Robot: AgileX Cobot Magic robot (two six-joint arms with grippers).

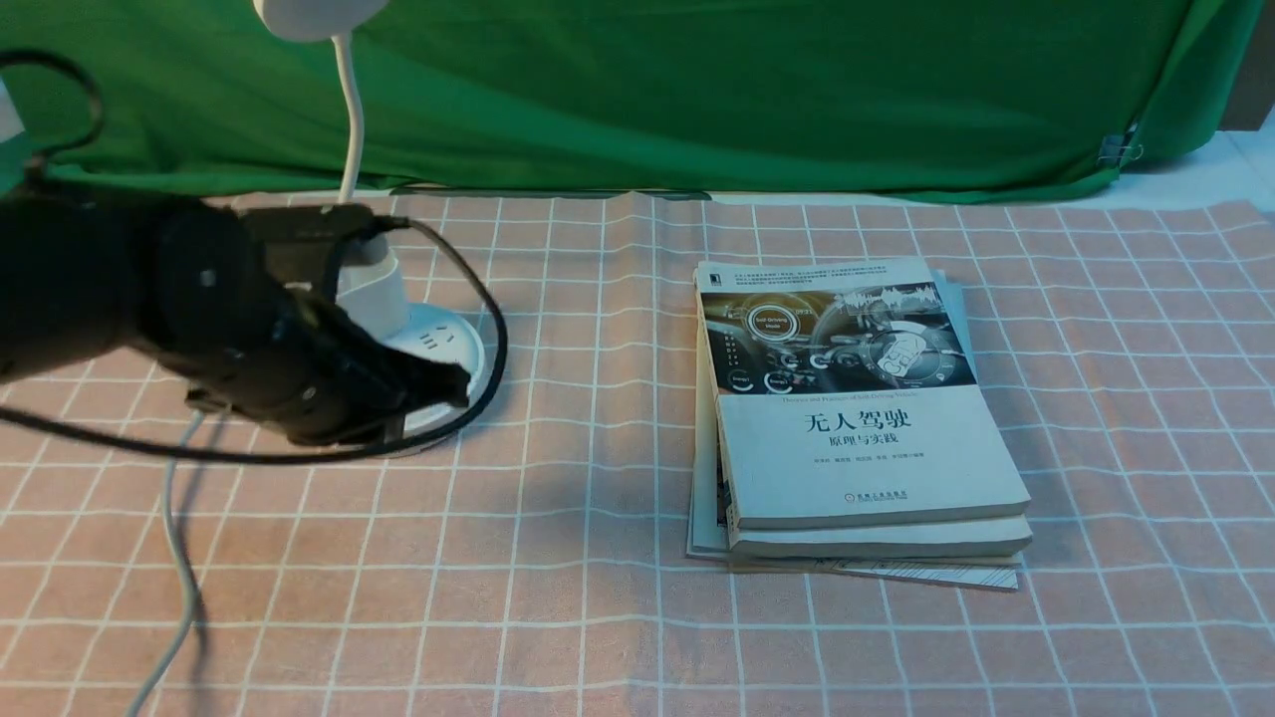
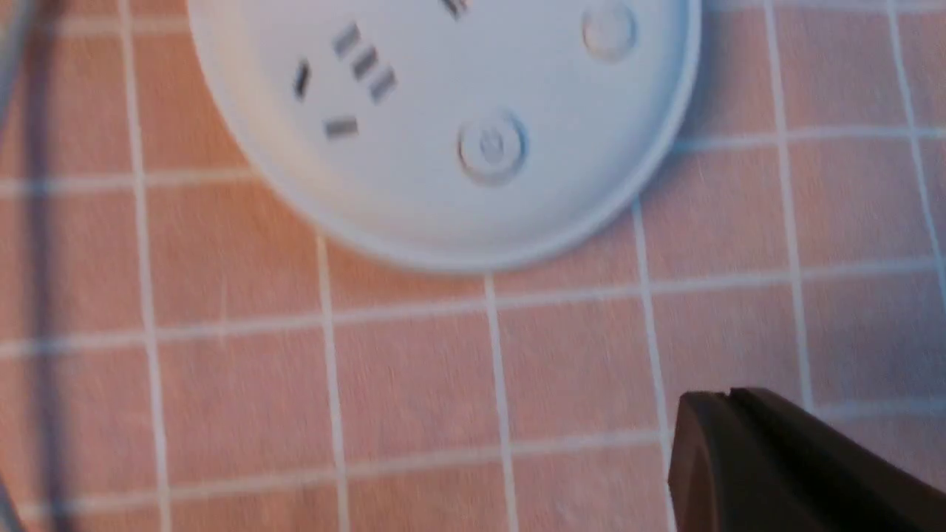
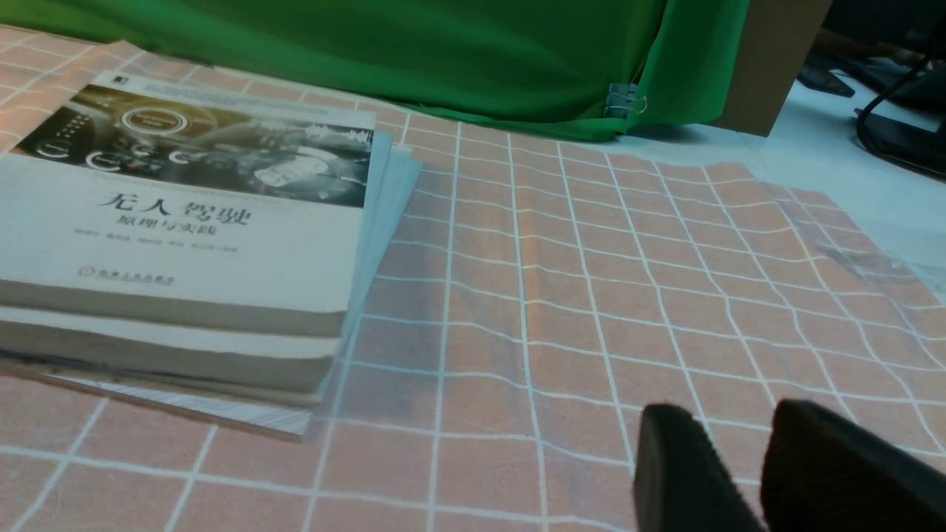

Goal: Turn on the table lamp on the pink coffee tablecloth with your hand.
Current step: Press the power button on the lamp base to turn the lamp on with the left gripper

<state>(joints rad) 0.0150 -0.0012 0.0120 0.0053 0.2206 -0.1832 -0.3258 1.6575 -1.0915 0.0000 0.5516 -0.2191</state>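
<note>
The white table lamp stands at the left on the pink coffee tablecloth, its head cut off at the top edge. Its round base shows sockets and a round power button in the left wrist view. My left gripper, the hand, is shut with nothing in it. Its tip is over the front right part of the base in the front view. In the left wrist view the shut fingertips are apart from the base, above the cloth. My right gripper is open and empty over bare cloth.
A stack of books lies right of centre; it also shows in the right wrist view. The lamp's grey cord runs toward the front left. A black cable loops round the left arm. A green backdrop hangs behind.
</note>
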